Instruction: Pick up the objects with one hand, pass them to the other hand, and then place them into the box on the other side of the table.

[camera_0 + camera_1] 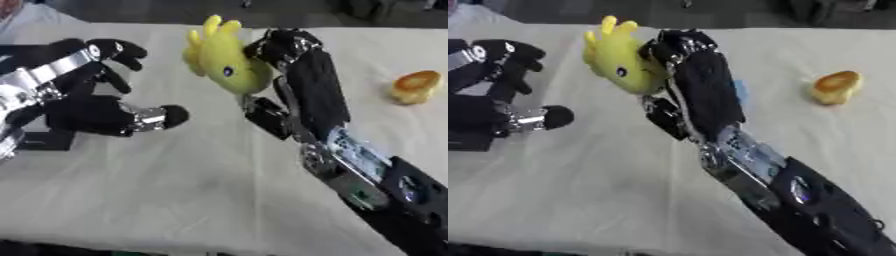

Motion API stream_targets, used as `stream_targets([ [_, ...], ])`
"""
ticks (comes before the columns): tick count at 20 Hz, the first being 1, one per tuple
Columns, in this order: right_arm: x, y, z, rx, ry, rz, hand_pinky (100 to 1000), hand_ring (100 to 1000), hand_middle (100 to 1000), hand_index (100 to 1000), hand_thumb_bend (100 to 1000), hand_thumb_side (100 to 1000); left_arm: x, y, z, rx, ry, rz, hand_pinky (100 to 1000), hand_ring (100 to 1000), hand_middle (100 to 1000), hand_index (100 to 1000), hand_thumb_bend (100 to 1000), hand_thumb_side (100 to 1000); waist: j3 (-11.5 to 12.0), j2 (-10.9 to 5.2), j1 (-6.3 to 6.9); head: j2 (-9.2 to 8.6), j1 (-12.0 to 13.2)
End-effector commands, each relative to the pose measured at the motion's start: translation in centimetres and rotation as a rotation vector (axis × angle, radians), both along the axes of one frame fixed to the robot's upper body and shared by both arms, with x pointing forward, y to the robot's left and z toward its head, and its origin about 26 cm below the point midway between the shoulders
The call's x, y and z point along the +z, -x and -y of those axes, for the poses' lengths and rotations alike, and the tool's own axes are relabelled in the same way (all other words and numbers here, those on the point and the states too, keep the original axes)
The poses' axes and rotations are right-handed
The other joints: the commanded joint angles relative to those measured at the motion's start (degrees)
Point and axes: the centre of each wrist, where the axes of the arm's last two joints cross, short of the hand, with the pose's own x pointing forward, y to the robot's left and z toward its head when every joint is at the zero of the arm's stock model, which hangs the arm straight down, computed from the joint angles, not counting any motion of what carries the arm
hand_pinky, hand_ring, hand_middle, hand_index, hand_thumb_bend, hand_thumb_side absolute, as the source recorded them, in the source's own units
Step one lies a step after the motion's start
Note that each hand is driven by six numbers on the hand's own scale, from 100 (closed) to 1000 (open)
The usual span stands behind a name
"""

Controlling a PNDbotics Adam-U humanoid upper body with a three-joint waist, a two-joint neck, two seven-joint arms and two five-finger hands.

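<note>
Gripping yellow plush toy point(226, 62), right robot hand point(293, 55)

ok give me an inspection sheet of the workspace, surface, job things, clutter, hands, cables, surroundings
surface: table under a pale cloth, wrinkled.
job's things: yellow plush toy held up above the table in the right hand; orange-and-cream object lying on the cloth at the right; dark box partly hidden behind the left hand at the left edge.
clutter: small blue patch on the cloth beside the right arm, cannot tell what it is.
hands: right hand curled on the toy; left hand open, fingers spread toward the toy, not touching it.
cables: nothing seen.
surroundings: dark floor beyond the far edge.
</note>
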Motion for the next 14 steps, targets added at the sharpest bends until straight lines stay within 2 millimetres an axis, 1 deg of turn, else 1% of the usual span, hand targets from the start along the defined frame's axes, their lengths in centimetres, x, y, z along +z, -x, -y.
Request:
stream_targets([
  [1,0.6,0.3,-0.4,0.039,0.019,0.065,590,476,289,366,158,100,0.7,0.4,0.4,-0.018,0.001,0.036,963,736,823,930,664,443,0.0,-1.06,-0.02,-0.53,0.4],
  [5,0.4,0.4,-0.8,0.087,0.053,0.116,611,482,297,368,158,100,0.6,0.6,0.8,-0.036,0.007,0.029,967,729,818,927,675,445,-0.1,-0.99,-0.09,-0.62,0.5],
  [10,0.4,0.6,-1.2,0.139,0.079,0.138,617,483,300,369,158,100,0.9,0.8,1.6,-0.070,0.031,0.018,966,722,813,923,677,444,-0.1,-0.94,-0.17,-0.67,0.4],
  [14,0.5,0.6,-1.5,0.177,0.099,0.159,630,486,304,370,159,100,0.6,0.9,1.8,-0.071,0.034,0.020,964,723,812,923,671,443,-0.3,-0.81,-0.24,-0.83,0.5],
])
